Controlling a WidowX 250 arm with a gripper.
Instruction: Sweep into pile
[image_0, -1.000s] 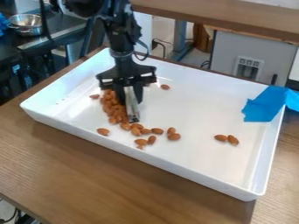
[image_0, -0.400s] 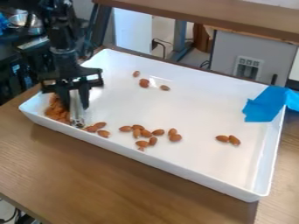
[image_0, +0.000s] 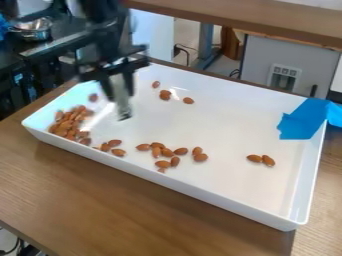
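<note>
Camera view, gripper: from where I'm standing, with the white tray as a dial and 12 at the top, the black two-finger gripper (image_0: 120, 96) hangs over the tray between 10 and 11 o'clock; it's narrow, closed on a pale grey, strip-like tool.
Tool: the pale grey strip-like tool (image_0: 123, 107) points down between the black fingers, its dark end near the tray floor; I can't tell whether it touches.
Almond pile: the main heap of brown almonds (image_0: 67, 123) lies bunched at 9 to 10 o'clock, near the tray wall.
Lone almond: one brown almond (image_0: 93, 97) sits towards 10 o'clock, apart from the heap.
Stragglers: a trio of almonds (image_0: 115, 143) lies between 8 and 9, just beside the heap.
Middle almonds: a loose cluster (image_0: 167, 152) spreads around 6 o'clock, close to the centre.
Far almonds: a small scatter (image_0: 165, 94) lies between 11 and 12.
Right-hand pair: two almonds (image_0: 268, 160) lie side by side near 4.
Tray: the white rectangular tray (image_0: 200, 192), low-walled and shiny, rests on a brown wood-grain desk (image_0: 133, 210).
Blue sheet: a bright blue sheet (image_0: 304, 120) hangs over the rim near 3.
Bowl: a silvery metal bowl (image_0: 32, 30) stands beyond the desk, towards 10.
</note>
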